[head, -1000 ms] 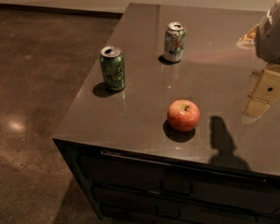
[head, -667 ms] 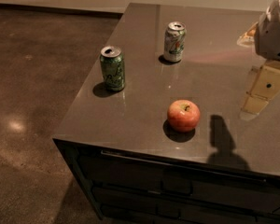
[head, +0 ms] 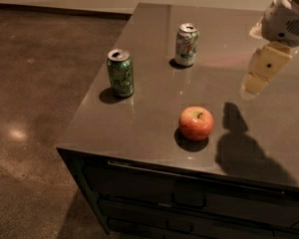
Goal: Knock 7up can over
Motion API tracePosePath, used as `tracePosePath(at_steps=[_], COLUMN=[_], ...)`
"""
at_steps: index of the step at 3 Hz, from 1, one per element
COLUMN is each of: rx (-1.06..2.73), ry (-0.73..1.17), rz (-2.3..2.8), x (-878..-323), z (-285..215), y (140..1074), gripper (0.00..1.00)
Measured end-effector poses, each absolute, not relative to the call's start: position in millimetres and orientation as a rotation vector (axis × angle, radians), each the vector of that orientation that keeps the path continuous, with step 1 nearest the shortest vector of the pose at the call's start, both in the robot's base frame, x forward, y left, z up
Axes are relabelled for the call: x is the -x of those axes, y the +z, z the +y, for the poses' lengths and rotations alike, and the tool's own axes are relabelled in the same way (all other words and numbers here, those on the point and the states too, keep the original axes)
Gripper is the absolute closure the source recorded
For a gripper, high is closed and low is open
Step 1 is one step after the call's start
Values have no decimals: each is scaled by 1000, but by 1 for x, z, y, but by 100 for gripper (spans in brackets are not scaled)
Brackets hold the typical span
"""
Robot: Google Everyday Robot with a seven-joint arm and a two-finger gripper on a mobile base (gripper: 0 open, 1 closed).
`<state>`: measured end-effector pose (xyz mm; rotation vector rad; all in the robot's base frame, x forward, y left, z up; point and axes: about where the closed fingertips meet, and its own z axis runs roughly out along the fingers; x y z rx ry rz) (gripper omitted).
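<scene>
The 7up can [head: 187, 45], pale silver-white with green and orange-red markings and a silver top, stands upright toward the back middle of the dark table [head: 149, 118]. My gripper [head: 259, 76] hangs above the table at the right. It is to the right of the can and a little nearer the camera, well apart from it. Its cream-coloured finger points down, and its shadow falls on the tabletop below it.
A darker all-green can [head: 120, 73] stands upright near the table's left edge. A red apple [head: 196, 123] lies near the front edge, left of the gripper's shadow. The table has drawers on its front. Bare floor lies to the left.
The gripper has moved slightly away from the camera. The cans and the apple have not moved.
</scene>
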<state>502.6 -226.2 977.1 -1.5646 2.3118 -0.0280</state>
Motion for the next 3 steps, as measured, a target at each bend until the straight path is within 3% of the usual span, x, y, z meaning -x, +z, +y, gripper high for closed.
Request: tracePosePath(at_steps=[3], rx=[1184], ry=[188], rz=[2344], x=[-625], z=[-219], y=[970], gripper=[0])
